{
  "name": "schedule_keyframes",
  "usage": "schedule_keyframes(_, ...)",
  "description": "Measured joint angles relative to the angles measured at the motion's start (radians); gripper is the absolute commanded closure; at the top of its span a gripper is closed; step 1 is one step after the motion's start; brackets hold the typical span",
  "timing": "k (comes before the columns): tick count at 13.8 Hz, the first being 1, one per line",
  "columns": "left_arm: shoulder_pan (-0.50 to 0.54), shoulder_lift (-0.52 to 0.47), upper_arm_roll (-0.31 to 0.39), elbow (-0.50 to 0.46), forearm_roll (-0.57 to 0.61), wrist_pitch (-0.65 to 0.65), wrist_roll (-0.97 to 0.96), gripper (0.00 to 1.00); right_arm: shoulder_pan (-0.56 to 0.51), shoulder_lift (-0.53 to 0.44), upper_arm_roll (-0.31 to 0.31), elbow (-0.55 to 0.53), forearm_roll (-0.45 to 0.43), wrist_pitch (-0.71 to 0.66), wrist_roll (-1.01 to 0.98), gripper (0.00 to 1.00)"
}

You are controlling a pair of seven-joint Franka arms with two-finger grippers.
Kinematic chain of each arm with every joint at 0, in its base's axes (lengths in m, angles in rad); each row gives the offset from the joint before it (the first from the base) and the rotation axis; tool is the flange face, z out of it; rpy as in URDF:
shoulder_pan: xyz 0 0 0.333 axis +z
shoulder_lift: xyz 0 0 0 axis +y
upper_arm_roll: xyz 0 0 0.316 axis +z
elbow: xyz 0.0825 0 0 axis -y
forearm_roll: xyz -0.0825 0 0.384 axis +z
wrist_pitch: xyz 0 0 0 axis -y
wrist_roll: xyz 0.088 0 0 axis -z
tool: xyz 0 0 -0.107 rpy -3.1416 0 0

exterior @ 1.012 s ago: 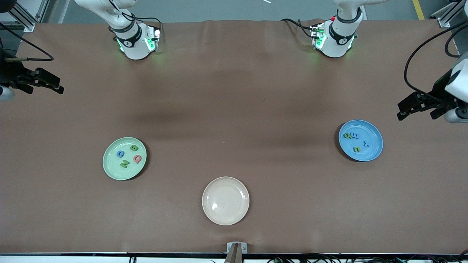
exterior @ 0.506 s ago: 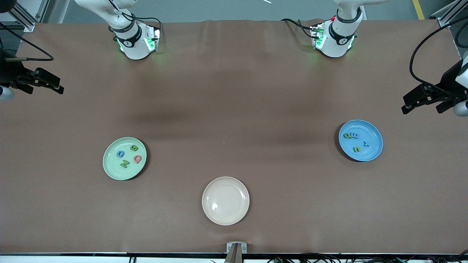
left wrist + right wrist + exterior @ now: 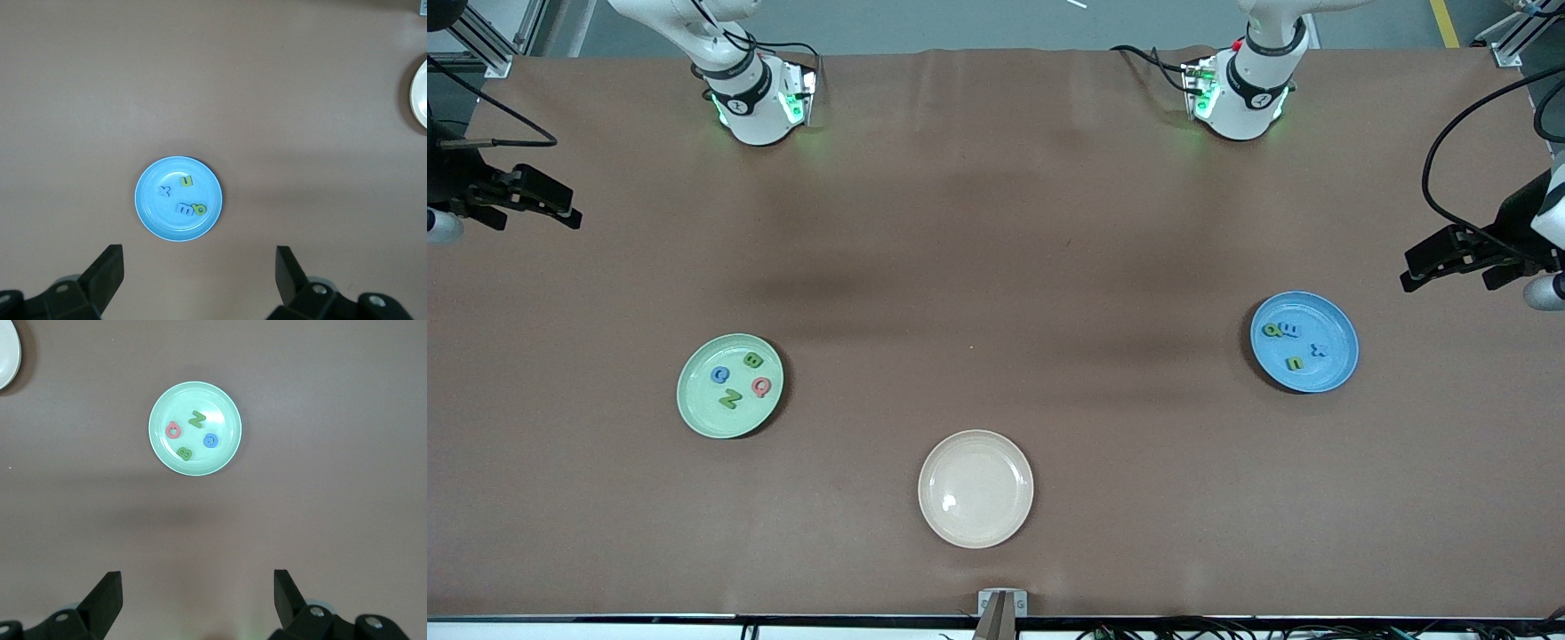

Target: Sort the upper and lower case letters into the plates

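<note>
A mint green plate (image 3: pixel 701 402) toward the right arm's end holds several letters: a blue C (image 3: pixel 719 375), a green B (image 3: pixel 752 360), a pink Q (image 3: pixel 761 386) and a green Z (image 3: pixel 730 398). A sky blue plate (image 3: pixel 1336 364) toward the left arm's end holds several small green and blue letters (image 3: pixel 1294 363). My left gripper (image 3: pixel 1408 269) is open and empty, over bare table beside the blue plate (image 3: pixel 152 208). My right gripper (image 3: pixel 569 206) is open and empty, over the table's edge at the right arm's end. The right wrist view shows the mint plate (image 3: pixel 222 412).
An empty cream-beige plate (image 3: pixel 975 488) lies nearest the front camera, between the two other plates. It shows at the edge of the left wrist view (image 3: pixel 420 93) and the right wrist view (image 3: pixel 7 353). Brown cloth covers the table.
My left gripper has shifted slightly toward the left arm's end of the table and stays open. The right gripper, plates and letters have not moved.
</note>
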State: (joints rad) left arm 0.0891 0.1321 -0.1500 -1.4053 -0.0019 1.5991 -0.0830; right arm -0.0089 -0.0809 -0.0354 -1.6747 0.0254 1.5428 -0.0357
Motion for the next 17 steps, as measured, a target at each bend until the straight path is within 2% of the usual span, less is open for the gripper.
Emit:
schedule_keyframes(8,-0.032,-0.028,0.001,-0.027,-0.001,0.009,0.022,0.00,0.000,0.000,-0.001,0.000,0.000,0.000,-0.005,0.00)
schedule_keyframes(12,-0.075,-0.028,0.061,-0.027,-0.001,0.011,0.022,0.00,0.000,0.000,-0.001,0.000,0.000,-0.001,-0.006,0.00)
schedule_keyframes(17,-0.096,-0.030,0.074,-0.027,-0.001,0.011,0.022,0.00,0.000,0.000,-0.001,0.000,0.000,-0.001,-0.007,0.00)
